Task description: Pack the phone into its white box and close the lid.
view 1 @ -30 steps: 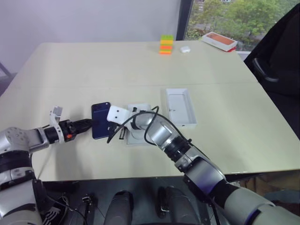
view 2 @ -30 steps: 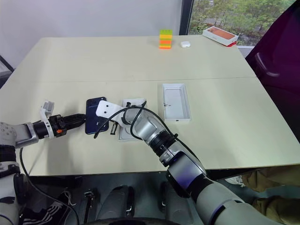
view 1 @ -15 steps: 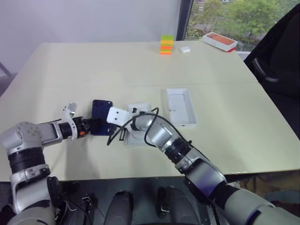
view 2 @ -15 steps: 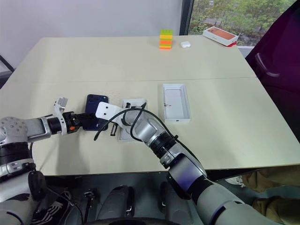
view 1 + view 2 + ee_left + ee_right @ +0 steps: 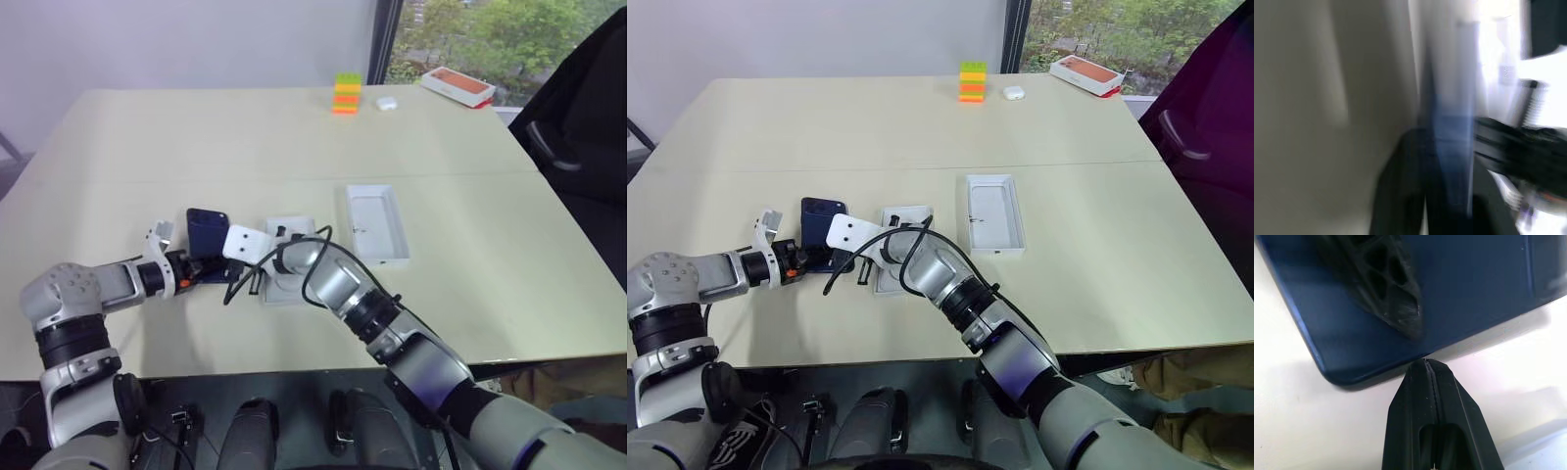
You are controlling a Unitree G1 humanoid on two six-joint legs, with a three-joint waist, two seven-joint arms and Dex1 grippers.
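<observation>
left gripper (image 5: pixel 813 262): fingers drawn in across the lower part of the phone (image 5: pixel 821 231); pinch looks real in the head views, left wrist view too smeared to confirm
right gripper (image 5: pixel 1426 366): fingers pressed together, holding nothing; tips butt against the phone's edge, acting as a backstop
phone: flat on the table (image 5: pixel 147 147), or barely tipped; sits between the two grippers, left of the white insert (image 5: pixel 284 264)
white box (image 5: pixel 378 223): open tray, well to the right of the phone; insert lies between them
lid: can't pick it out with confidence; skipping
far stuff: block stack (image 5: pixel 347 94), small white case (image 5: pixel 387 102), orange-topped box (image 5: pixel 458 86); all well clear
risk 1: pinch on glossy glass; phone could squirt out or pivot on lift
risk 2: right fingertips pressed against the edge; if left pulls while right pushes, phone skids or twists
risk 3: right arm's cable (image 5: pixel 257 266) loops just beside the phone; could snag on the carry
risk 4: path to the box crosses the insert; low carry clips it and shoves it into the tray
</observation>
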